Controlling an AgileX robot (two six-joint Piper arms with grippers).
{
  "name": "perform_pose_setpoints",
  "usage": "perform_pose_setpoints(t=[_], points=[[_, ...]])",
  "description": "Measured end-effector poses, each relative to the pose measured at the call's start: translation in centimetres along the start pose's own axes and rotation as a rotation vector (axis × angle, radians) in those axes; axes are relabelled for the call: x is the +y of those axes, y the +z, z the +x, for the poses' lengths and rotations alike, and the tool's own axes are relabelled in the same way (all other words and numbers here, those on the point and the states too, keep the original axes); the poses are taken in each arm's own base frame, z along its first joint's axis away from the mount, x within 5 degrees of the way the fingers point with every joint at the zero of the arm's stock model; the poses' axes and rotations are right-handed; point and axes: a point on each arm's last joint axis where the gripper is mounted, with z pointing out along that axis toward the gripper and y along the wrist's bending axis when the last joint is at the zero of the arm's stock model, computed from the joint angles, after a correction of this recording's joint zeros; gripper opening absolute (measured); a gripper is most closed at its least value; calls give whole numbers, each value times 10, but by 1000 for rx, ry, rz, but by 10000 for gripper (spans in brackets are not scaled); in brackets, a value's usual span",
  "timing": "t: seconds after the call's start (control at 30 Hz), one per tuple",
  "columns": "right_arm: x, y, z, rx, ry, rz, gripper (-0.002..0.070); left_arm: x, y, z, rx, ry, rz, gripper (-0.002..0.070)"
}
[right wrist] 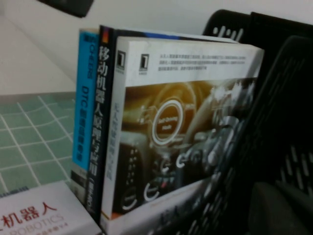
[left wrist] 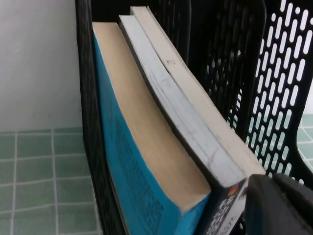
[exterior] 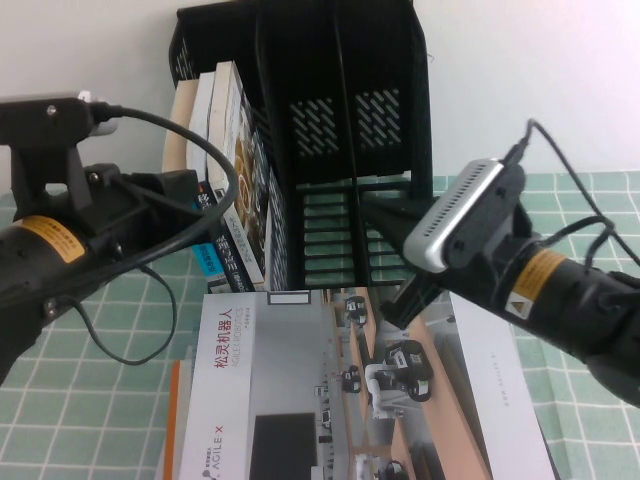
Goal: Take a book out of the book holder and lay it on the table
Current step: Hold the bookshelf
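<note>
The black book holder point(exterior: 340, 60) stands at the back of the green grid table point(exterior: 30, 430). Its left slot holds three upright books. The book point(exterior: 243, 150) with the glowing dials stands rightmost, against the slot's divider. Its cover fills the right wrist view point(right wrist: 171, 132), and its cream page edge shows in the left wrist view point(left wrist: 195, 93). My left gripper point(exterior: 205, 195) is shut at the books' spine side, next to a dark-spined book's corner point(left wrist: 279, 205). My right gripper point(exterior: 375, 212) is shut and empty, pointing into the holder's middle slot point(right wrist: 281, 210).
A blue-spined book point(left wrist: 127, 161) and a dark-spined book point(right wrist: 105, 112) stand beside the book. A large white brochure point(exterior: 300, 400) with robot photos lies on the table in front of the holder. A white wall is behind.
</note>
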Motion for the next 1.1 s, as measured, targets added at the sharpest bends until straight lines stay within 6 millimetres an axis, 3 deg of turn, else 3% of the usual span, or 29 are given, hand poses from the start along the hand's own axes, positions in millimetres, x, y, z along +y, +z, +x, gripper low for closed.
perform_pose_setpoints(t=[0.43, 0.53, 0.8, 1.1], points=[[8, 49, 4, -75, 178, -135, 20, 2, 16, 14, 87, 1, -20, -3], [11, 58, 6, -76, 158, -182, 69, 2, 16, 13, 69, -9, -15, -3], [7, 83, 13, -51, 127, -191, 321, 0, 16, 6, -6, -91, 4, -3], [4, 95, 19, -19, 132, -178, 365, -2, 16, -2, -44, -346, 24, -3]])
